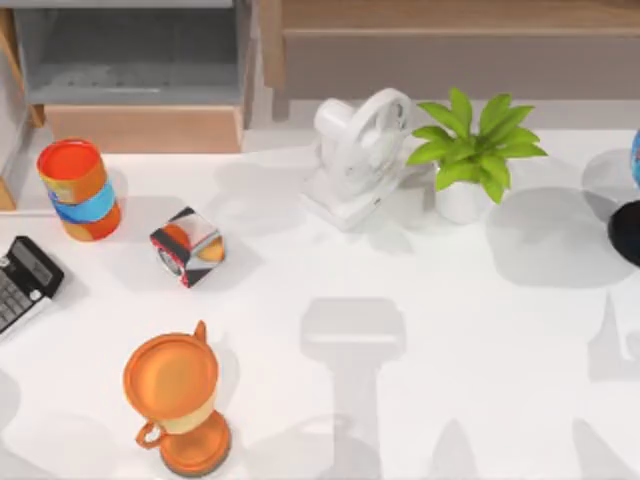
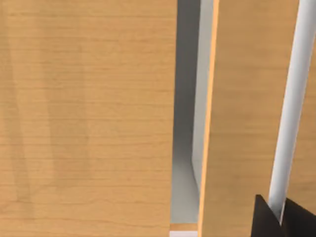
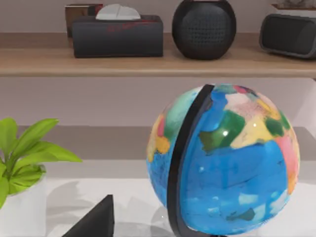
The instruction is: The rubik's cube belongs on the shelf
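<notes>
The rubik's cube is left of centre in the top view. The shelf (image 1: 450,18) runs along the back right of the table as a light-brown ledge with a grey-brown panel below it. In the right wrist view the shelf (image 3: 148,61) lies behind a globe and carries dark objects. A dark edge of my left gripper (image 2: 281,224) hangs close before upright wooden panels. My right gripper (image 3: 94,222) is a dark edge low over the white table, between a potted plant and the globe.
A glossy black, white and orange cube (image 1: 187,246) sits left of centre. Around it are an orange-blue can (image 1: 80,190), a calculator (image 1: 25,280) and an orange trophy (image 1: 175,400). A white fan (image 1: 360,155), plant (image 1: 475,150) and globe (image 3: 222,158) stand before the shelf.
</notes>
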{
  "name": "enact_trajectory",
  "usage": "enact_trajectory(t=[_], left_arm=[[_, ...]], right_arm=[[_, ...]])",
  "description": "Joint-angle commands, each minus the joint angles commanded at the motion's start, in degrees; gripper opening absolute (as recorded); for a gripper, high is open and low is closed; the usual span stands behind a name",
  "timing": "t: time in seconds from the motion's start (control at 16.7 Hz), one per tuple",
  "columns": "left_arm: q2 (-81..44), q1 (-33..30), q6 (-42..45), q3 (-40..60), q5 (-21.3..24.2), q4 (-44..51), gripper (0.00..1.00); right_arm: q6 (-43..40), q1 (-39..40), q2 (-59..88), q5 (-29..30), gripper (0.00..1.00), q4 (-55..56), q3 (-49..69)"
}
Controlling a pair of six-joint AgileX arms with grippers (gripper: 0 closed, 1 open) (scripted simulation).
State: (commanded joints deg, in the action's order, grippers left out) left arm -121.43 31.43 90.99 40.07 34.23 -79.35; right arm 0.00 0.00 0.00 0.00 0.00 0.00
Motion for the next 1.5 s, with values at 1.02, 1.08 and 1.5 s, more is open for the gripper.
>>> enact_trajectory(t=[1.02,1.08,1.5], left_arm=[[4.9,7.3,0.4,-12.4,7.2,-7.1,0.3],[4.9,7.3,0.4,-12.4,7.2,-7.1,0.38],[4.9,7.3,0.4,-12.4,7.2,-7.1,0.9]], right_arm=[[0.0,0.0,0.0,0.0,1.0,0.0,0.0],[0.0,0.0,0.0,0.0,1.0,0.0,0.0],[0.0,0.0,0.0,0.0,1.0,0.0,0.0]])
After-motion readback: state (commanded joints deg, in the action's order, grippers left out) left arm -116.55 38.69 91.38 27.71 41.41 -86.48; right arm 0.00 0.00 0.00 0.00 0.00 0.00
